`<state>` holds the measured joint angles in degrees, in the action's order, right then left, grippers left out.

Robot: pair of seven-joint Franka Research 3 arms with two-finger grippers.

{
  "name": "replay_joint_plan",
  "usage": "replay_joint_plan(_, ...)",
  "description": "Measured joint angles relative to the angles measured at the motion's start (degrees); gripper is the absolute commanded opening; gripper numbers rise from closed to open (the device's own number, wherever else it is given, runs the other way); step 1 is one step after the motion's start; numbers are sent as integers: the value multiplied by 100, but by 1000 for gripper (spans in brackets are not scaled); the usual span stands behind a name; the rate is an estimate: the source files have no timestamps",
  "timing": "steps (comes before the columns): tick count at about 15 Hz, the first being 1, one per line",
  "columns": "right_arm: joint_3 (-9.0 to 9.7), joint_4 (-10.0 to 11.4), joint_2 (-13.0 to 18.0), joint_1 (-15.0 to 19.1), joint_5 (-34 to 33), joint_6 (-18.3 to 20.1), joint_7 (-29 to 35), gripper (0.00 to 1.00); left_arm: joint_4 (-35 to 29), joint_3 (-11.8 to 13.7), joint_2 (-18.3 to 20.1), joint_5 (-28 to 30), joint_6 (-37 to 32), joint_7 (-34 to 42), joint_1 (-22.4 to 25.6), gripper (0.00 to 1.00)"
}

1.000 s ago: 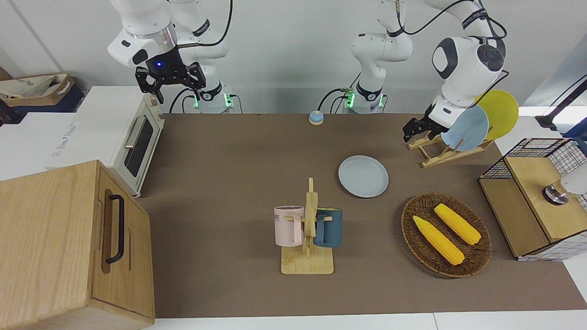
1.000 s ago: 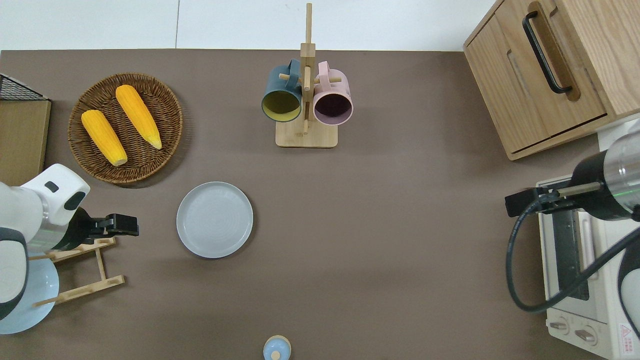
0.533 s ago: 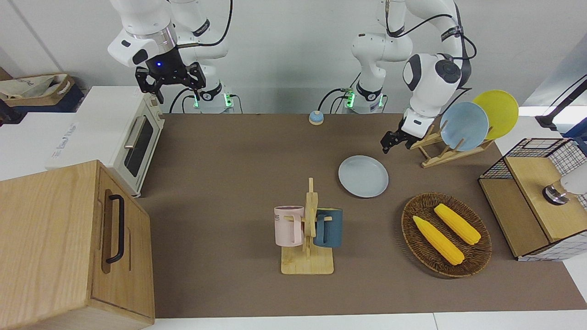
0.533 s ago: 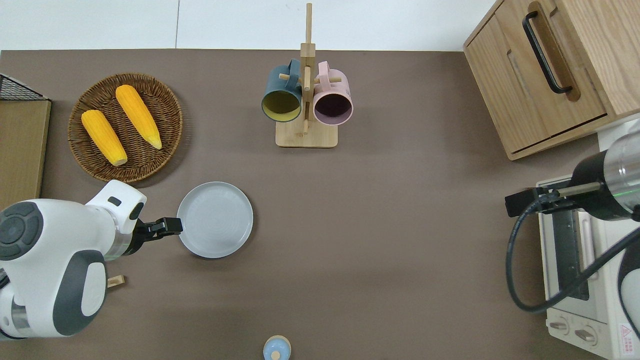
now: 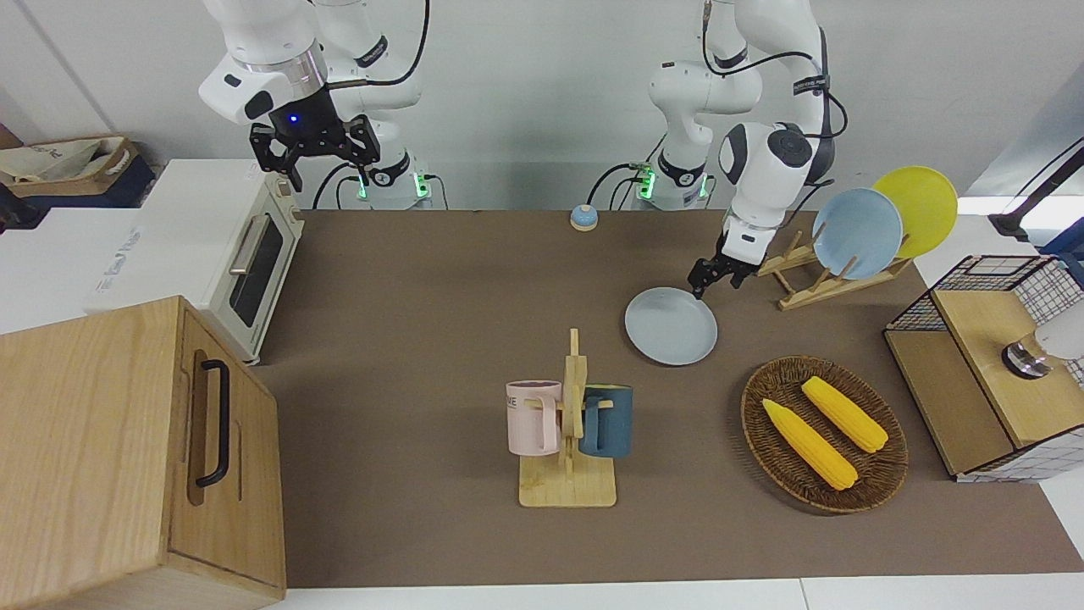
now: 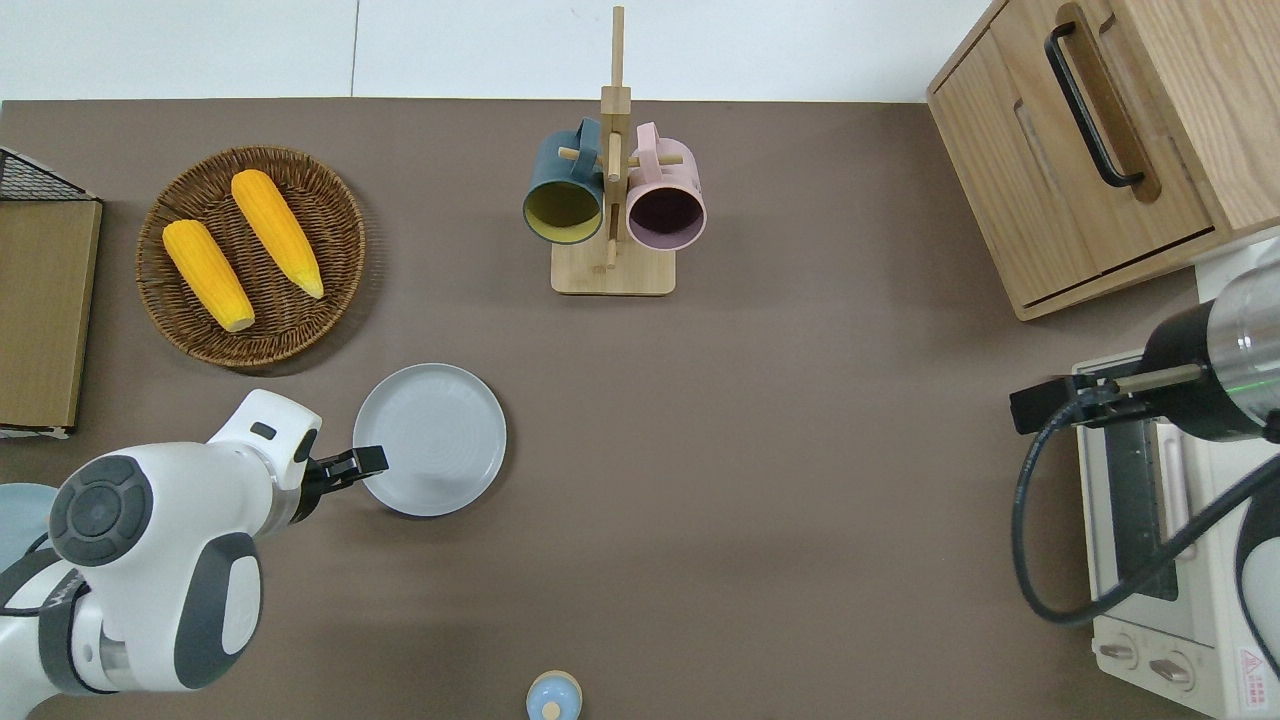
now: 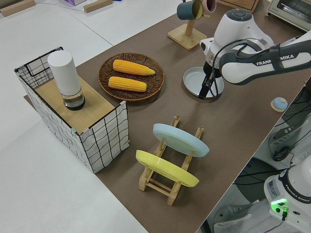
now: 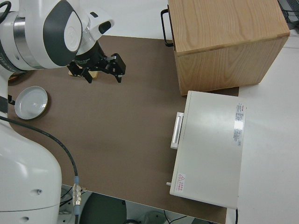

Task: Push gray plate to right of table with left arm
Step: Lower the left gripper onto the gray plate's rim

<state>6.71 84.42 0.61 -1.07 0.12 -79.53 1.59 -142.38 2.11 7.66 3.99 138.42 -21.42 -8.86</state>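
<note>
The left gripper (image 6: 368, 461) has swung from the plate rack (image 5: 796, 275) down toward the gray plate (image 6: 430, 439), its open fingers still above the rim facing the left arm's end. The plate hasn't shifted; the gripper must still come down.

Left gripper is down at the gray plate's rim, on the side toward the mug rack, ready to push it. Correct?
Not quite. The left gripper is still above the gray plate's rim, and on the side toward the left arm's end of the table, away from the mug rack. The overhead view shows it. Nor is it ready to push yet; it must still come down.
</note>
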Motion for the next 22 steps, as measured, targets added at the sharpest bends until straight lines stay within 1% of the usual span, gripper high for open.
replay_joint_plan(2, 0, 0, 0, 0, 0, 0, 0, 983, -98, -137, -126, 0, 311, -183, 0, 987)
replay_joint_plan(3, 0, 0, 0, 0, 0, 0, 0, 983, -146, -248, -229, 0, 486, -309, -1, 987)
replay_joint_plan(5, 0, 0, 0, 0, 0, 0, 0, 983, -167, -313, -363, 0, 622, -375, -1, 968)
replay_joint_plan(6, 0, 0, 0, 0, 0, 0, 0, 983, -170, -313, -406, 0, 696, -379, -1, 923)
replay_joint_plan(7, 0, 0, 0, 0, 0, 0, 0, 983, -173, -312, -450, 0, 742, -383, -1, 843)
replay_joint_plan(12, 0, 0, 0, 0, 0, 0, 0, 983, -173, -312, -522, 0, 809, -392, -1, 740)
replay_joint_plan(13, 0, 0, 0, 0, 0, 0, 0, 983, -173, -312, -522, -1, 810, -394, -1, 678)
replay_joint_plan(14, 0, 0, 0, 0, 0, 0, 0, 983, -173, -312, -522, -1, 811, -394, -1, 578)
replay_joint_plan(15, 0, 0, 0, 0, 0, 0, 0, 983, -173, -312, -522, 0, 811, -396, -1, 434)
replay_joint_plan(16, 0, 0, 0, 0, 0, 0, 0, 983, -173, -312, -524, -1, 811, -396, -1, 323)
replay_joint_plan(17, 0, 0, 0, 0, 0, 0, 0, 983, -173, -312, -526, -1, 811, -396, -1, 125)
replay_joint_plan(18, 0, 0, 0, 0, 0, 0, 0, 983, -173, -312, -529, -1, 811, -397, -1, 1)
replay_joint_plan(22, 0, 0, 0, 0, 0, 0, 0, 983, -166, -314, -519, 0, 841, -404, -1, 0)
